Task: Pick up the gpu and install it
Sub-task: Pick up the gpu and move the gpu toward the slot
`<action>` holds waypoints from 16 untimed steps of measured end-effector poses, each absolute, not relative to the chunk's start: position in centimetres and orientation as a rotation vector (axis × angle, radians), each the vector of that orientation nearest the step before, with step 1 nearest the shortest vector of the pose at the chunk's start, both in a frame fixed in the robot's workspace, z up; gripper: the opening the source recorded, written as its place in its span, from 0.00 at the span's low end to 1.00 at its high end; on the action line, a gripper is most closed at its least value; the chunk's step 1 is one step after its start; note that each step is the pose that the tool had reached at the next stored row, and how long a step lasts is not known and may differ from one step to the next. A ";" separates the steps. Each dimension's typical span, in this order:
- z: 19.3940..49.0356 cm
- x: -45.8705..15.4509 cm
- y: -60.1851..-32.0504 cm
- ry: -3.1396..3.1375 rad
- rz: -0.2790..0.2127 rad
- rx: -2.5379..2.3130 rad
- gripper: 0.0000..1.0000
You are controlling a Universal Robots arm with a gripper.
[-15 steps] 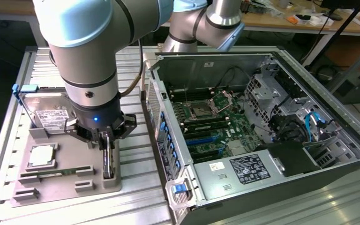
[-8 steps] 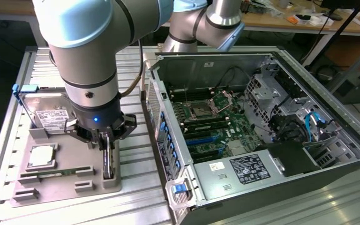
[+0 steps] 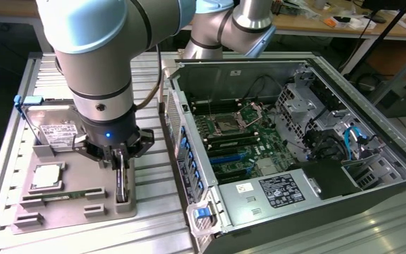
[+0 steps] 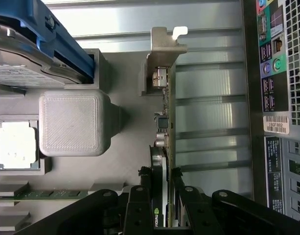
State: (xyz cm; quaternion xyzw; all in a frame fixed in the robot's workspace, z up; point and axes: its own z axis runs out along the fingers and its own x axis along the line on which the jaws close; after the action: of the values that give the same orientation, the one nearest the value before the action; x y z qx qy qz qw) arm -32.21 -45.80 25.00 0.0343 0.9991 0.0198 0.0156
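Observation:
The gpu (image 3: 122, 186) stands on its edge in the grey holder tray (image 3: 19, 211) on the exterior view's left, beside the open computer case (image 3: 372, 159). My gripper (image 3: 120, 165) comes down on it from above. In the wrist view the gpu (image 4: 163, 122) is a thin green board seen edge-on, with its silver end bracket (image 4: 162, 54) at the far end and its black fan housing between my fingers. My gripper (image 4: 160, 172) is shut on the gpu, one black finger (image 4: 145, 183) pressed to each side. The card's lower edge still looks level with the tray.
The tray also holds a silver hard drive (image 3: 55, 129) in a blue frame (image 4: 66, 44), a CPU (image 3: 46, 175) and a RAM stick (image 3: 62, 196). Inside the case lies the motherboard (image 3: 238, 143) with blue slots (image 3: 224, 159). The case's rear panel (image 4: 277, 73) runs close beside the gpu.

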 end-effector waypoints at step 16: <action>27.7 -32.2 -46.0 3.109 0.061 0.107 0.27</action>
State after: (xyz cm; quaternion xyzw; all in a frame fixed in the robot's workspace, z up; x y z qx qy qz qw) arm -32.21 -46.01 27.70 0.0343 0.9991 0.0198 0.0153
